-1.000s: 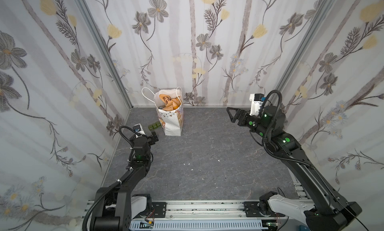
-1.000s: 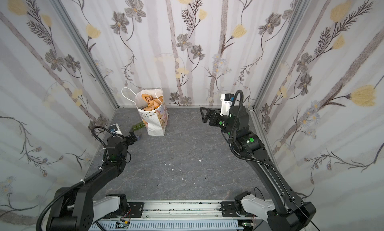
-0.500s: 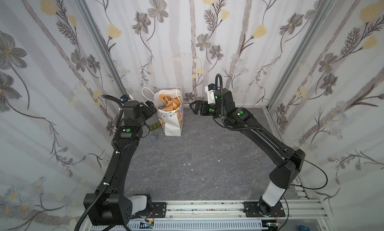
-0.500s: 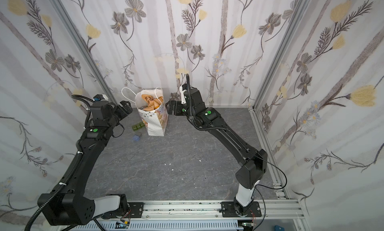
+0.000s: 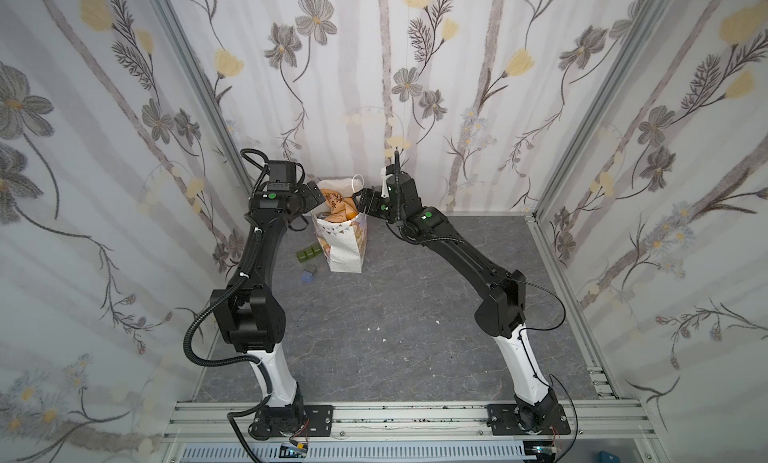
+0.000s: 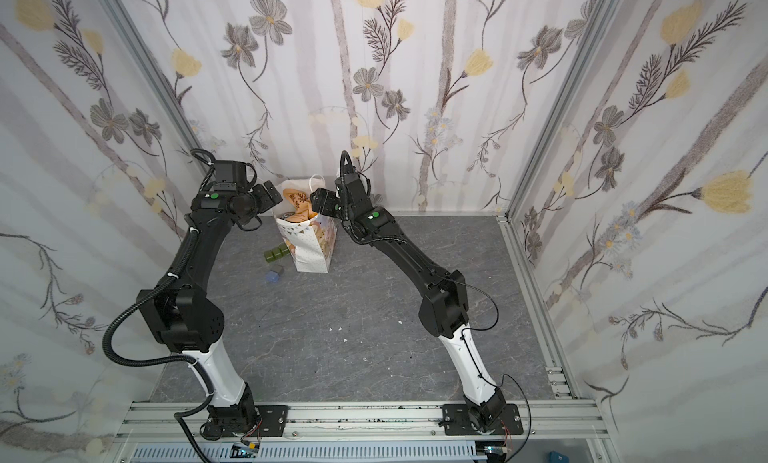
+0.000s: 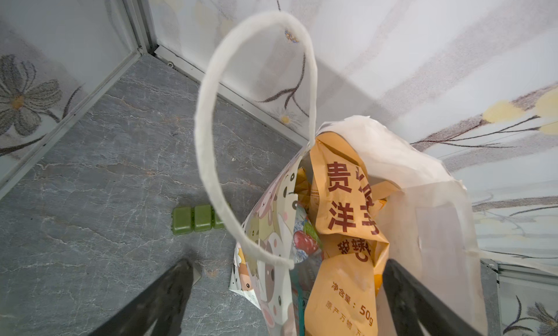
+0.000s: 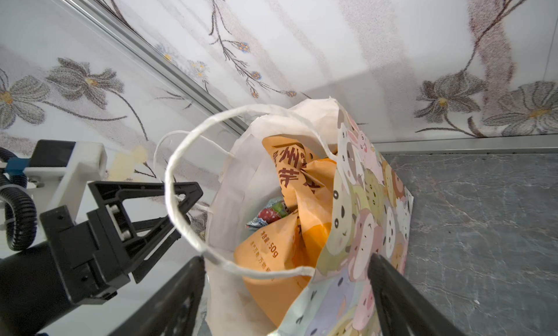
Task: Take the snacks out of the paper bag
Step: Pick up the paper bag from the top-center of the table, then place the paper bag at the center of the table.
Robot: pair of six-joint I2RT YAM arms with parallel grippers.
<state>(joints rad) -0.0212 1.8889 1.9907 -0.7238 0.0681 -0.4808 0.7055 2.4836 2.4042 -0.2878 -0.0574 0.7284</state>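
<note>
2 grippers flank the mouth of the tall white paper gift bag, which stands upright on the grey stone-look floor. The left gripper and the right gripper both have jaws spread wide, holding nothing; likely poised to part the rim. The snacks sit inside: crinkly orange foil packet on top, red Chinese characters, "50g" legible; teal packet beneath. The white cord handle arches up, ungripped.

snacks: the paper bag is hiding all but the topmost packets (their number is not showing)
green blocks: the cord handle is covering part of the third
left gripper: the view's edge is cutting off both fingers
right gripper: its fingers are likewise running off the edge
blue thing: appearing too small to identify
</note>
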